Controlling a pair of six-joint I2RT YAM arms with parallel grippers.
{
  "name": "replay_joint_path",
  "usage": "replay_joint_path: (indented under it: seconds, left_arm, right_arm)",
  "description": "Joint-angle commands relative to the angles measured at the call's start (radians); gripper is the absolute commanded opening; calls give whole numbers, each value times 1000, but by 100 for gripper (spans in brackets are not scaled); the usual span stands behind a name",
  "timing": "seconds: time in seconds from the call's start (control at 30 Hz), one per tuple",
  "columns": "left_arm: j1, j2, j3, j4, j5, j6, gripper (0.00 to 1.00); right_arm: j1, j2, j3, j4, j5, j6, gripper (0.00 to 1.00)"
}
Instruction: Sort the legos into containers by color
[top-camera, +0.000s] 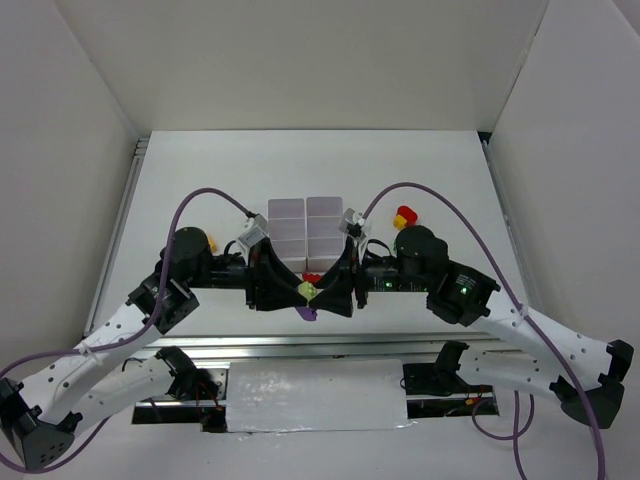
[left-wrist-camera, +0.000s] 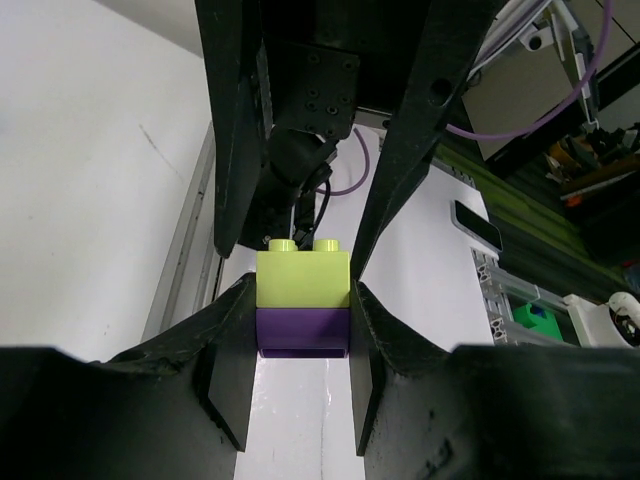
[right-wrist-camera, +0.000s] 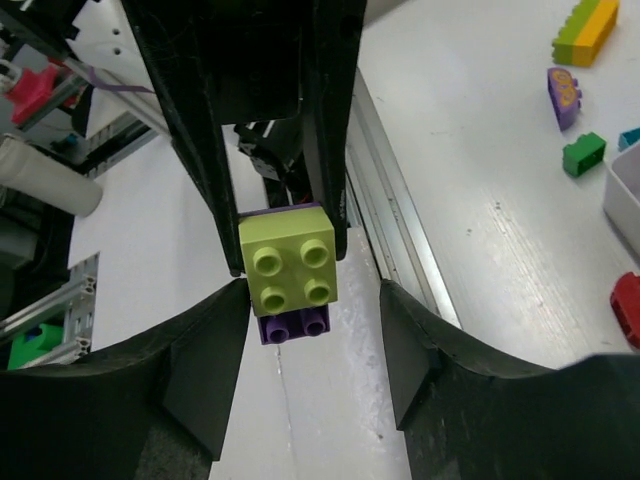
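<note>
My left gripper (top-camera: 302, 296) (left-wrist-camera: 302, 305) is shut on a purple brick (left-wrist-camera: 303, 333) with a lime-green brick (left-wrist-camera: 303, 279) stacked on it, held above the table near the front edge. My right gripper (top-camera: 321, 295) (right-wrist-camera: 312, 290) is open and faces it. Its fingers stand either side of the stack (right-wrist-camera: 288, 265), with a wide gap on the right. The white containers (top-camera: 305, 229) sit just behind the grippers. A red brick (top-camera: 312, 278) lies in front of them.
A red and yellow brick (top-camera: 405, 215) lies right of the containers. The right wrist view shows a yellow-green stack (right-wrist-camera: 585, 30), a purple piece (right-wrist-camera: 565, 95), a green brick (right-wrist-camera: 583, 153) and a red brick (right-wrist-camera: 628, 305) on the table. A metal rail (top-camera: 300, 345) runs along the front edge.
</note>
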Motion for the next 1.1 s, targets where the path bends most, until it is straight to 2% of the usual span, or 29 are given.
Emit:
replay_joint_path:
  seconds: [0.0,0.13,0.2,0.3,0.4,0.43,0.47,0.5,0.67,0.9,1.07]
  left_arm:
    - [-5,-13,-2,101,69,1,0]
    - [-5,-15,-3,106,78,1,0]
    - [-5,-18,-5,115,75,-2,0]
    - [-5,-13,-5,126,69,-12,0]
    - [-7,-5,-2,144,74,-22,0]
    - [-5,1,-2,147,75,-23,0]
    - [-5,2,0,149,77,-25,0]
    - [-7,4,4,138,69,-19,0]
    - [-5,10,17,109,62,3,0]
    - [-5,5,30,51,46,43,0]
    - [-5,-4,53,-41,22,98,0]
  right_arm:
    - [-1,-4,-6,103,-76,-17,61]
    - [-3,-30,-24,132,-103,-20,51]
    - [-1,-37,-27,141,-113,-14,50]
    - [-3,-29,-33,161,-144,-2,44]
    - [-1,-14,-36,180,-165,9,21]
    - [-1,-12,-39,186,-167,12,20]
    - [-1,-13,-42,197,-172,17,15]
    - [-3,-17,-47,203,-173,18,6]
    - [-1,-32,-56,210,-146,23,0]
    - [-10,-82,-84,210,-77,15,0]
    - [-87,-148,-114,215,-112,7,0]
